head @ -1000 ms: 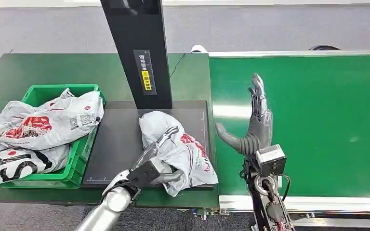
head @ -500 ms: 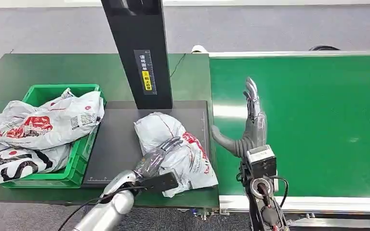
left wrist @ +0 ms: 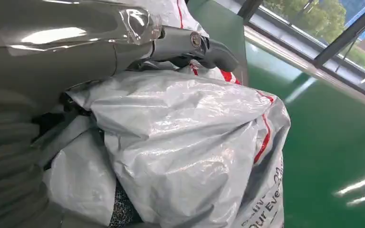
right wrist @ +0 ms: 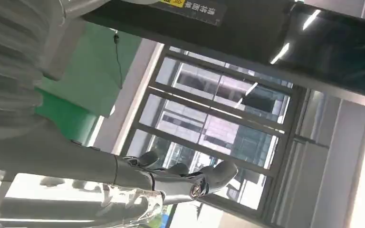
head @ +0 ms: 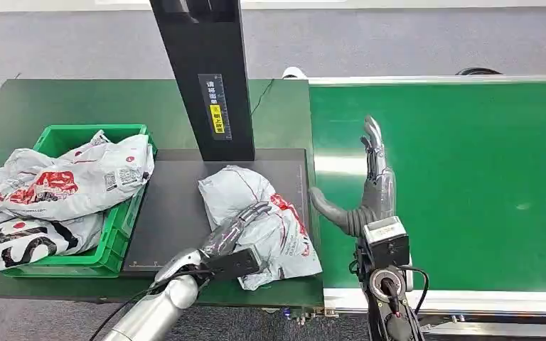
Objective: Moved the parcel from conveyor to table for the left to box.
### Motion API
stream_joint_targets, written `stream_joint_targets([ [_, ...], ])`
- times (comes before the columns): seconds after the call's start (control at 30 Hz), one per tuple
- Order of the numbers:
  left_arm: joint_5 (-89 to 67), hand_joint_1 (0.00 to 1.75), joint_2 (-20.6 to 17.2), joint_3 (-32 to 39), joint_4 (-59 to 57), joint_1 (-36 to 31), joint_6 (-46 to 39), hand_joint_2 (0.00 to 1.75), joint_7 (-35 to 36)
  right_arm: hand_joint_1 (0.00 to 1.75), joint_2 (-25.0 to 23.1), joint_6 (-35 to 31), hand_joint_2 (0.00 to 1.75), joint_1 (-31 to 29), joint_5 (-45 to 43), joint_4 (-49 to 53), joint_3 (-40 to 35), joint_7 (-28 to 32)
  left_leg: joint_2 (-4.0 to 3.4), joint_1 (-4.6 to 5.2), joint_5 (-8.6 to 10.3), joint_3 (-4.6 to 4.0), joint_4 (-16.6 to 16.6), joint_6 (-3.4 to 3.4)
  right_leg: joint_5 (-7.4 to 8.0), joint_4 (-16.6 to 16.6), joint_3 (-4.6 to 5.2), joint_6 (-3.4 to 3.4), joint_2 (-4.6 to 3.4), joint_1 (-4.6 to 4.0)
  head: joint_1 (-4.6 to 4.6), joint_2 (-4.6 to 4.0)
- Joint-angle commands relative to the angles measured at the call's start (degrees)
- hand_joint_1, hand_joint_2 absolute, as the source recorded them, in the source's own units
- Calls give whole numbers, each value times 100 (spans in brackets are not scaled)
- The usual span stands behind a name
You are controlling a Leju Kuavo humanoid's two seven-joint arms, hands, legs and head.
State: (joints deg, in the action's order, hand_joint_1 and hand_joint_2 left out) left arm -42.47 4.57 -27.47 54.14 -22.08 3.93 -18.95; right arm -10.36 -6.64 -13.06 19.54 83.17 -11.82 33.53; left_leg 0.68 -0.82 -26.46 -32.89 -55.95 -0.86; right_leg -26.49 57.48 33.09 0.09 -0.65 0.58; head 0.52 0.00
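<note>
The parcel point(head: 259, 217) lies on the dark mat point(head: 167, 213) of the table point(head: 78, 106), below the black column point(head: 206, 71). The left hand point(head: 238, 227) rests on the parcel, fingers draped across it. The right hand point(head: 370, 192) stands upright over the conveyor point(head: 469, 177), fingers extended, holding nothing. A green crate point(head: 117, 238) of other parcels sits left of the mat.

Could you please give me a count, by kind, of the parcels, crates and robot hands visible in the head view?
Parcels: 3, one on the dark mat, two in the crate
Green crate: 1
Robot hands: 2, left hand, right hand
Total: 6
</note>
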Motion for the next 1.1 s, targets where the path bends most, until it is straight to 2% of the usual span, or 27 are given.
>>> stream_joint_targets([
  [0.03,145,0,-2,127,-539,-3,32,175,-76,0,-32,-15,175,-239,78,-561,25,144,-13,1,-1,17,10,6,2,-13,-16,-1,-2,-1,0,0],
  [0.17,117,0,-135,296,-472,193,-140,175,-72,0,-233,74,175,-444,100,-848,-72,204,-26,1,-3,19,11,4,5,-11,-15,-1,-17,-1,0,0],
  [0.3,-415,0,-252,235,-354,342,-113,175,376,0,-320,206,175,-736,126,-1084,-127,152,-53,4,-6,27,16,3,8,-10,-15,-3,-41,2,0,0],
  [0.5,-837,0,-257,244,-577,207,-74,175,714,0,-316,218,175,-842,109,-1152,-45,151,-24,1,-1,30,13,3,6,-9,-29,-2,-16,-1,0,0],
  [0.53,-839,16,-234,333,-535,219,-87,175,722,0,-310,242,175,-820,99,-1076,-18,133,-33,1,1,37,17,4,10,-13,-33,-2,-22,-2,2,0],
  [0.57,-848,134,-228,363,-505,233,-100,175,734,0,-306,253,175,-815,99,-1056,-12,126,-21,3,-1,41,11,3,4,-5,-38,-2,-14,1,0,0],
  [0.6,-841,166,-219,396,-454,259,-109,175,740,0,-293,266,175,-813,99,-1035,-7,117,-29,1,2,41,13,4,9,-9,-39,-2,-18,-2,-2,0],
  [0.67,-860,175,-185,501,-295,327,-95,175,782,0,-279,279,175,-797,99,-1011,20,107,-29,1,3,46,13,4,11,-9,-43,-2,-19,-1,0,0],
  [1.1,-814,175,-104,621,-254,288,-140,175,614,0,-282,287,175,-729,96,-1016,111,125,-17,3,0,81,13,3,4,-7,-81,-1,-10,1,0,0],
])
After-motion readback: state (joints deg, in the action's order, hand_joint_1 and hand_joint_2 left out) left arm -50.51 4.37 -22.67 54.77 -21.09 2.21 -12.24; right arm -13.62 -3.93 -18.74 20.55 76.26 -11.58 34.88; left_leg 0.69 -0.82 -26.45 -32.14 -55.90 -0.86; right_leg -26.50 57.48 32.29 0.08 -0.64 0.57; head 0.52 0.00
